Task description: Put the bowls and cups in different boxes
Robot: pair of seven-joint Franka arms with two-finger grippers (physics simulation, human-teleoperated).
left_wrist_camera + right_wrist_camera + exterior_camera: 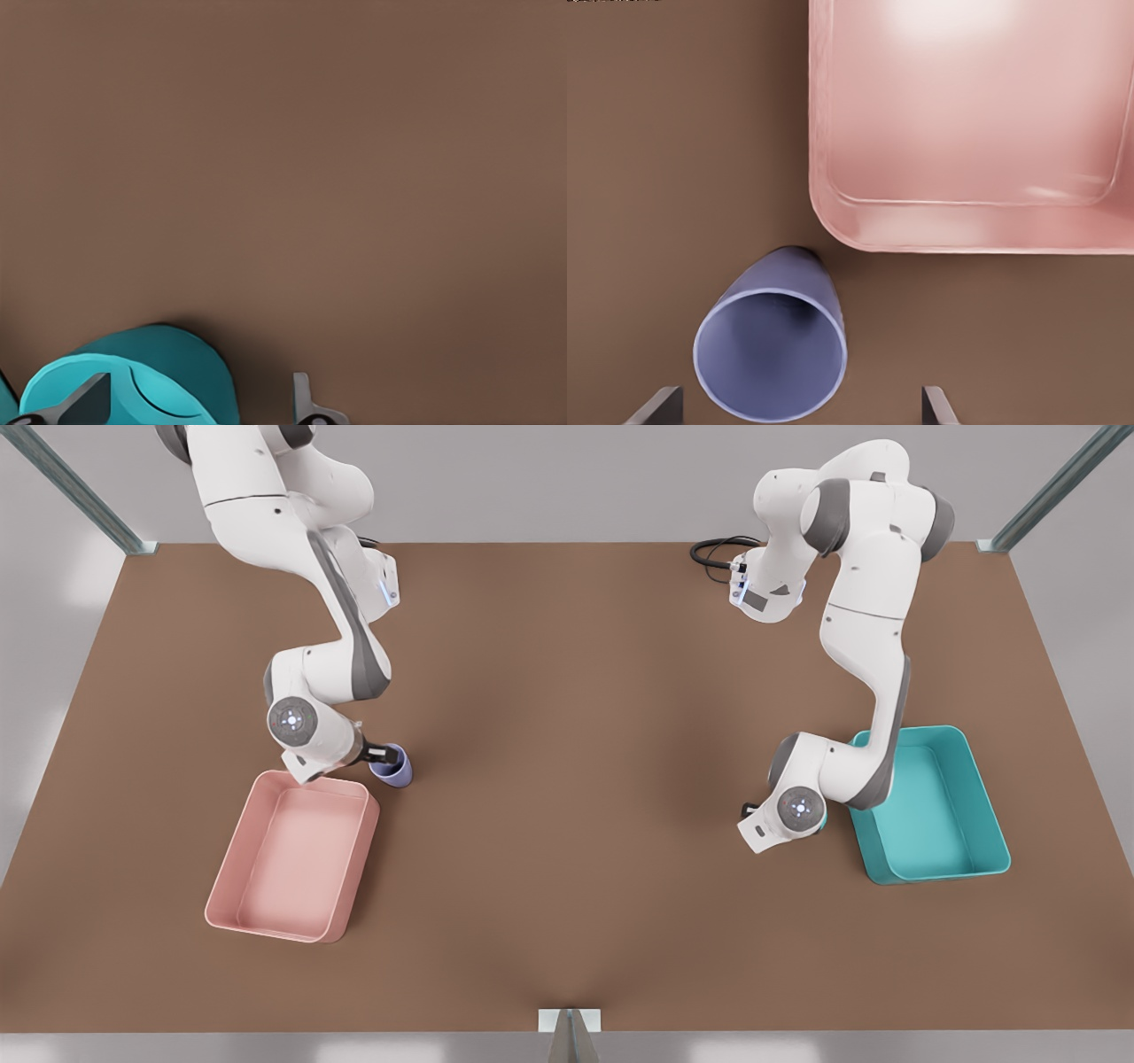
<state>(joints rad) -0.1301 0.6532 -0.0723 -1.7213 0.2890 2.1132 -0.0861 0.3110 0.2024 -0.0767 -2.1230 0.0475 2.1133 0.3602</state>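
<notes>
Two boxes wait unfilled: pink box (292, 859), teal box (935, 806). Bowl (133, 385) is straddled by left gripper (195, 403), cup (771, 354) by right gripper (802, 403), fingers spread. Closing, then lifting, is judged next.

The cup (392, 765) stands beside one box (292, 856) (the other box (930, 804) well apart).

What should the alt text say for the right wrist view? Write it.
A lavender cup stands on the brown table between the open fingers of the right gripper, mouth toward the camera. An empty pale pink box sits just beyond it, apart from the cup.
</notes>
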